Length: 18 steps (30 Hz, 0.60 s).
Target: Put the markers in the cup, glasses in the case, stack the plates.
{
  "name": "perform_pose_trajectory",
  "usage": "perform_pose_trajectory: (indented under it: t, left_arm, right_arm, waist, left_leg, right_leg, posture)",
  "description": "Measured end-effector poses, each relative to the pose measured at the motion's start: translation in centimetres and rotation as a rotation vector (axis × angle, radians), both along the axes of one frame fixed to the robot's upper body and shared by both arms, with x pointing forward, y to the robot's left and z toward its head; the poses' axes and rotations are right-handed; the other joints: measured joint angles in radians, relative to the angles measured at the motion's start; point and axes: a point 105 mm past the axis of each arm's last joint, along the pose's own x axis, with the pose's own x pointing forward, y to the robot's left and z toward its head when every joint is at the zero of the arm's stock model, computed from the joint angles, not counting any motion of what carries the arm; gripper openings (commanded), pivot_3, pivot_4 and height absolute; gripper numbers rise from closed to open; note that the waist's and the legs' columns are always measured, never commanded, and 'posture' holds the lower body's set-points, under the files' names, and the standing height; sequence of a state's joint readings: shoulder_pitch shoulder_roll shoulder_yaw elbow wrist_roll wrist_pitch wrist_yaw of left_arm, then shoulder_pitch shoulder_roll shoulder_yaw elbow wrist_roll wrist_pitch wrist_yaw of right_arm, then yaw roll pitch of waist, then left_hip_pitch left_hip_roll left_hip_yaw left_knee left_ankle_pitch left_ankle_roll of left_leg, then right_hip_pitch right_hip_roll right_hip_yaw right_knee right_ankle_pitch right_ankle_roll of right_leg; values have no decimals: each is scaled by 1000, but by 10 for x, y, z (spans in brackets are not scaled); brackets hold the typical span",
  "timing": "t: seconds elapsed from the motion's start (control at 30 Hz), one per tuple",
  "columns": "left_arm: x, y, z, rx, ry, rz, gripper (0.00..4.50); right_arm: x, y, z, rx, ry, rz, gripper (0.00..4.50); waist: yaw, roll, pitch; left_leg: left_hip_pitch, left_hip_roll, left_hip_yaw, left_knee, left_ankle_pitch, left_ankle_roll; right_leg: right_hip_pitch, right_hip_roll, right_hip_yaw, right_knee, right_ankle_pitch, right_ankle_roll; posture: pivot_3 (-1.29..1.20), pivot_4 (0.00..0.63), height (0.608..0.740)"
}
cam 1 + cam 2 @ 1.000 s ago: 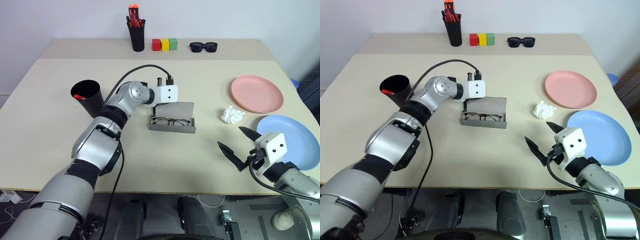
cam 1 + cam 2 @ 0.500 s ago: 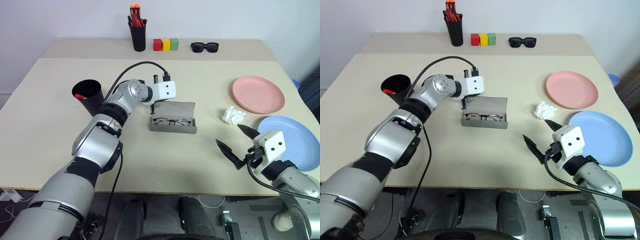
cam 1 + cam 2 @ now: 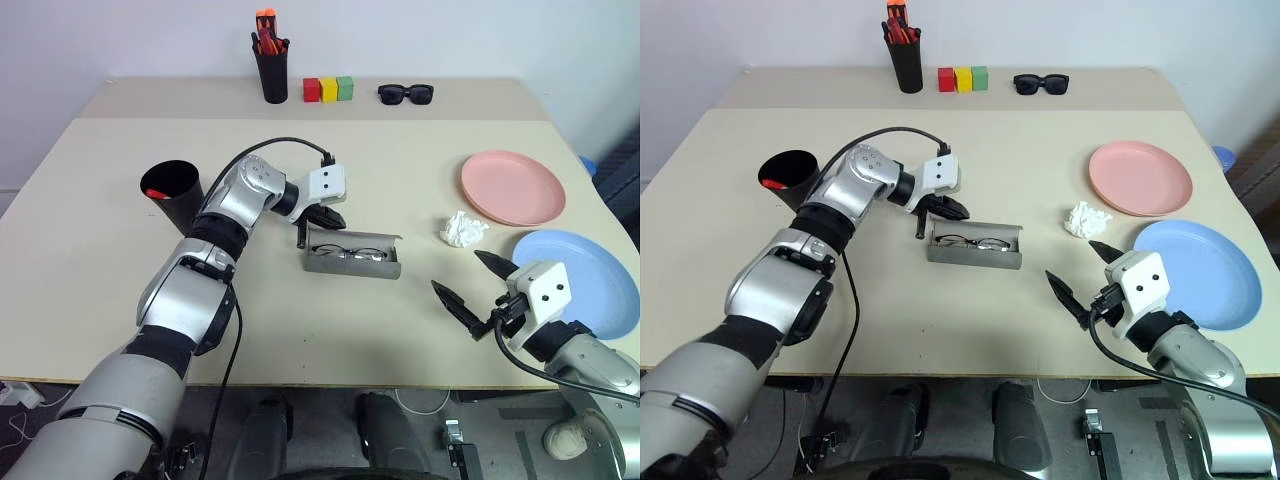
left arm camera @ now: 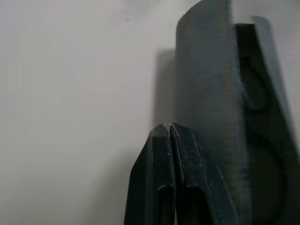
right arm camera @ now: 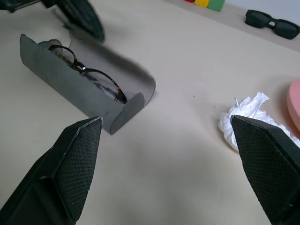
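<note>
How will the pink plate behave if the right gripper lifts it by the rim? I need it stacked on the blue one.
The pink plate looks thin and shallow, so probably light and stiff. Its glossy rim may slip. Lying flat on the table, it leaves little room underneath.

Left end effector [image 3: 312, 230] reaches forward, fingers pressed together; right end effector [image 3: 474, 282] spread wide.

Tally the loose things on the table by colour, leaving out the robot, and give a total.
Black: 3 (cup, pen holder, sunglasses)
Red: 1 (block)
Yellow: 1 (block)
Green: 1 (block)
Grey: 1 (case, eyeglasses inside)
Pink: 1 (plate)
Blue: 1 (plate)
White: 1 (crumpled tissue)
Total: 10
</note>
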<state>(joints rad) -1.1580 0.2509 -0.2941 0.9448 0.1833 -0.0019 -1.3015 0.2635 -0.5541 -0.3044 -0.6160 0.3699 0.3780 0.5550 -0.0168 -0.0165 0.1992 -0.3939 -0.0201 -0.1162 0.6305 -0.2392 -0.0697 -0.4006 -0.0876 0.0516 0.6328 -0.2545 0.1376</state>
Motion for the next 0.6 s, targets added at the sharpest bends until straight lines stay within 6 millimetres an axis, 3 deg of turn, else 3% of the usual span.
perform_pose_trajectory:
  t: [0.3, 0.47, 0.6]
  left_arm:
    - [-26, 0, -11, 1, 13, -52, 53]
    - [-24, -4, -8, -79, -27, -10, 53]
    - [-30, -18, 35, -361, -110, -36, 53]
  right_arm:
    - [2, -11, 1, -6, 3, -72, 4500]
    - [0, -30, 1, 31, 14, -185, 4500]
    - [-7, -57, -3, 17, 37, -313, 4500]
  waist:
    - [2, 1, -1]
    - [4, 1, -1]
    - [5, 1, -1]
  left_leg:
    - [2, 0, 0, 0, 0, 0]
    - [3, 0, 0, 0, 0, 0]
    - [2, 0, 0, 0, 0, 0]
  right_leg:
    - [3, 0, 0, 0, 0, 0]
    - [3, 0, 0, 0, 0, 0]
    - [3, 0, 0, -1, 0, 0]
  posture:
    - [0, 150, 740]
    - [0, 150, 740]
    - [0, 150, 740]
